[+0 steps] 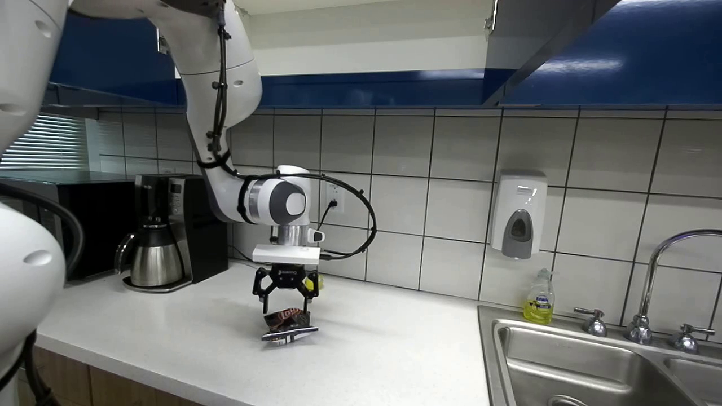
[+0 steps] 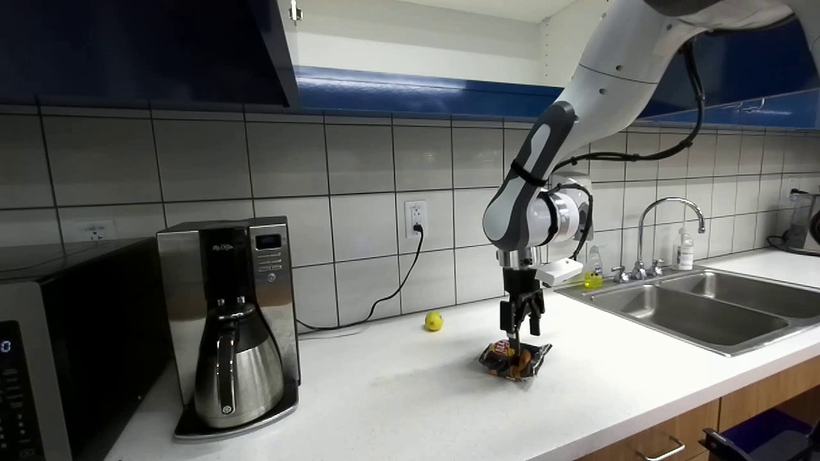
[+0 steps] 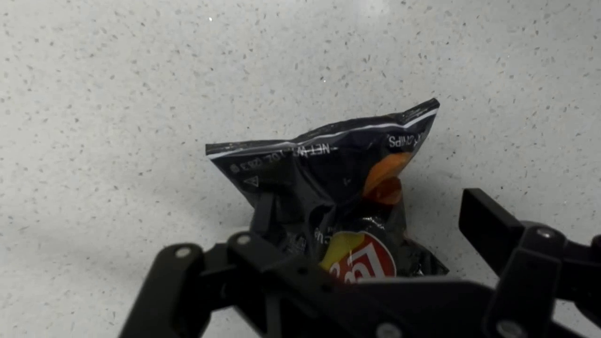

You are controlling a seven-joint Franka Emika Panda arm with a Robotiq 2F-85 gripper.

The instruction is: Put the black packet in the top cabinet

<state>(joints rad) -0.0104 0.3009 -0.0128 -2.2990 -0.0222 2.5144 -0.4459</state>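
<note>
On the white speckled countertop [image 1: 395, 355], one black Lay's chip bag [image 3: 338, 173], ungripped. One Robotiq gripper [image 1: 286, 305] over it, jaws well parted. Blue-doored upper cabinet [image 1: 372, 89], open; grasp, lift and stowing, I judge, outstanding.

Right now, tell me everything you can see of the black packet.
The black packet is a glossy, crinkled bag, seemingly plastic film, with a pale stripe along one edge that looks sealed. It carries white lettering including "CHIPS", orange artwork and a red and yellow logo. It rests on the white counter below the open tool, which hides part of it in the wrist view; whether they touch is unclear.
</note>
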